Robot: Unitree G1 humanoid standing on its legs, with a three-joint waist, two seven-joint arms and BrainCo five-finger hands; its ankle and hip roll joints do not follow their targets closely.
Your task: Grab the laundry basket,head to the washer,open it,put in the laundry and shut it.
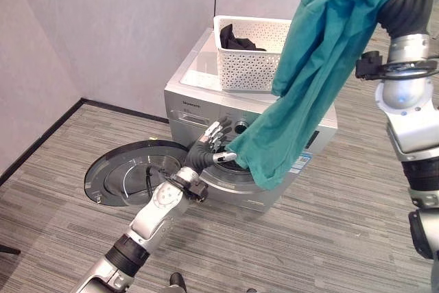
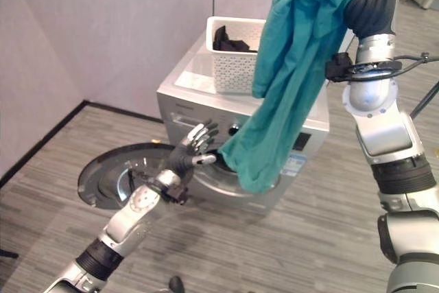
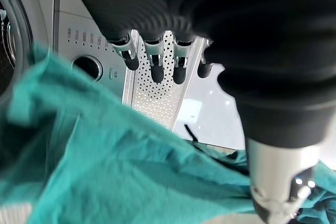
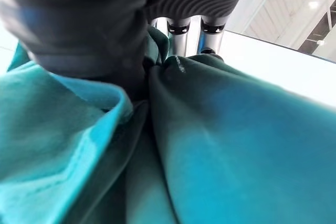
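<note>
Teal garment (image 1: 312, 66) hangs from the raised right hand (image 4: 191, 30), fingers curled into the bunched cloth at the top, gripping it. Cloth drapes down in front of the washer (image 1: 199, 111), its lower end at the drum opening (image 1: 233, 162), partly covering it. Left hand (image 1: 211, 143) sits at the opening's edge, just beside the garment's lower hem, fingers spread and loosely bent, holding nothing; thumb close to the cloth, contact unclear. In the left wrist view the fingers (image 3: 155, 59) point toward the washer's control panel and the basket, teal cloth below them. Washer door (image 1: 130, 173) swung fully open to the robot's left, lying low near the floor. White perforated laundry basket (image 1: 250, 53) stands on top of the washer, dark clothing (image 1: 236, 39) inside it. Washer stands on striped grey floor (image 1: 329, 238) near grey walls (image 1: 103, 25).
</note>
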